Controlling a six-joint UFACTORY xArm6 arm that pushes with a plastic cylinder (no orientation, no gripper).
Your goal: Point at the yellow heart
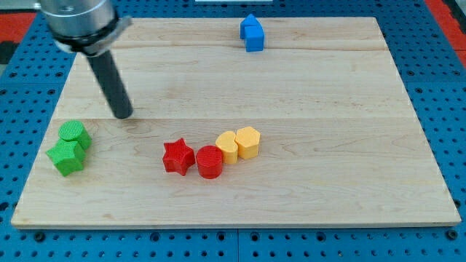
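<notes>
Standing at the upper left of the surface (306,87), my tip (124,115) touched no block.
My hand's state couldn't be told; the yellow heart (228,146) lay well right, wedged between the red cylinder (209,161) and another yellow block (248,142).

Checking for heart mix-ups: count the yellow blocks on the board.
2, touching, right of the red pair near the view's bottom: one yellow block beside the red cylinder, the other yellow block at its right. None seem hidden.
</notes>
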